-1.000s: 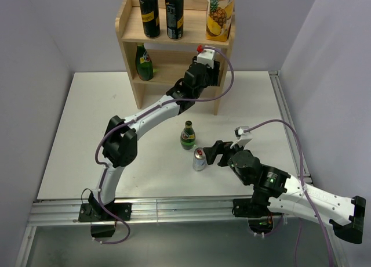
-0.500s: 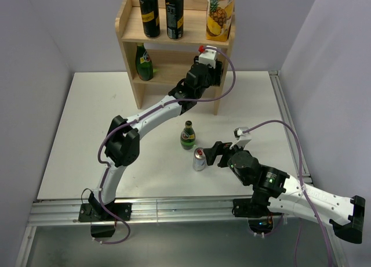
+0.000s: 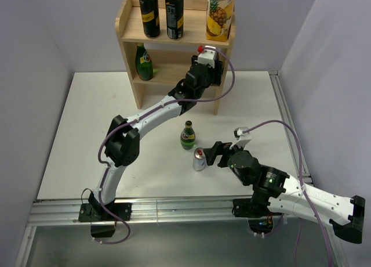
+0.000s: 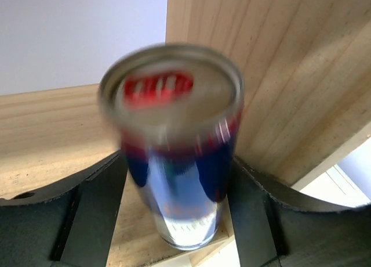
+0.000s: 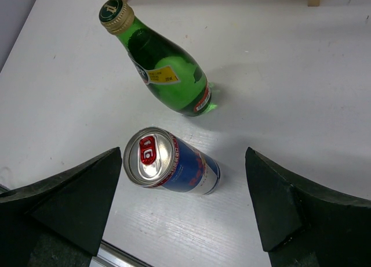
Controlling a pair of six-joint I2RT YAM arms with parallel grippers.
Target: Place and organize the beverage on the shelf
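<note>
- The black cans (image 3: 149,14) stood on the top tier of the shelf (image 3: 128,23), and one green bottle (image 3: 144,62) on the lower tier.
- The left gripper (image 4: 177,188) flanked a blue-and-silver can (image 4: 174,104) inside the lower tier; whether it was pinching or letting go could not be told.
- A second bottle (image 5: 168,75) and a second can (image 5: 171,162) waited on the table (image 3: 87,133). The right gripper (image 5: 179,197) was spread wide near that can without touching it.

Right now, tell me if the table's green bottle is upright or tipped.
Upright. The bottle stands on its base, cap up, beside the can.
</note>
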